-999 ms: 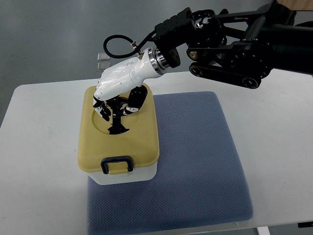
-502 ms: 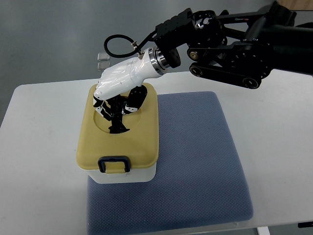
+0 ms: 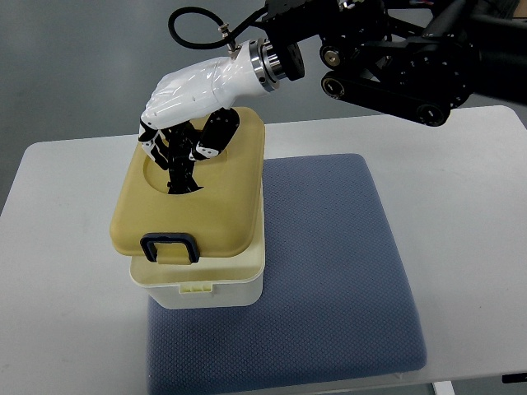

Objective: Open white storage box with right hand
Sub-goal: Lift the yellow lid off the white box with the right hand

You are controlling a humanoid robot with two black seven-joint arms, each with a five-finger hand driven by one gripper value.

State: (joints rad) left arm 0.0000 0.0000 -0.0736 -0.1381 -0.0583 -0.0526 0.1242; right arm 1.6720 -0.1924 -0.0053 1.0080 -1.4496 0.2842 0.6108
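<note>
Right hand, fingers clamped at the recess on top, has lifted the yellow lid off the white storage box below — opening underway, lid not yet set aside.

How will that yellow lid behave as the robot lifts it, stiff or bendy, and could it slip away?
The yellow lid probably stays stiff: lifted off the white box, it keeps its moulded shape. It seems light, since the right hand raises it by the fingers alone. It may tilt or slip, being held only at the recessed top handle, away from the latch end.
</note>
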